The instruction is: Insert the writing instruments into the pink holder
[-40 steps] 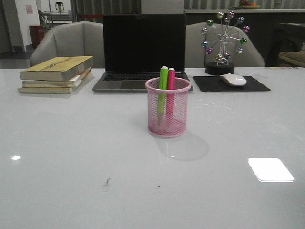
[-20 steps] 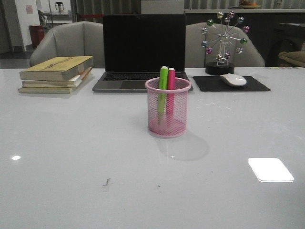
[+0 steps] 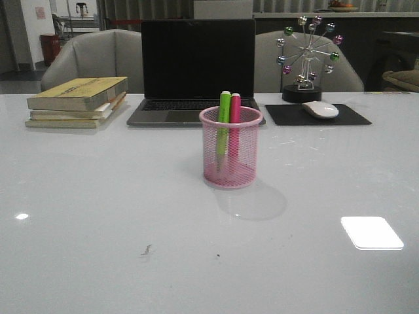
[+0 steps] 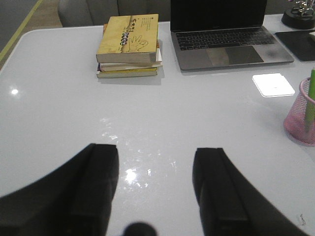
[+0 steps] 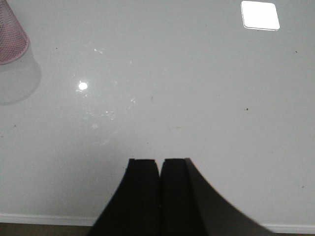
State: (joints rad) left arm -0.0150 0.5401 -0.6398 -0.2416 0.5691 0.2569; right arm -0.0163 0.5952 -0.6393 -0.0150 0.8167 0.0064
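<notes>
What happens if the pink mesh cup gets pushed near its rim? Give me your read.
The pink holder is thin wire mesh, so probably light. It stands taller than its base is wide, with the green marker and pink marker sticking above the rim, so a high push might tip it. On the glossy table a low push would likely slide it.

no legible text — book cover point(image 4: 129, 37) unreadable

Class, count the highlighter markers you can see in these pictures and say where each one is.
2. The lime green marker and the pink marker both stand in the pink mesh holder, green to the left of pink. None lie elsewhere in view.
</notes>
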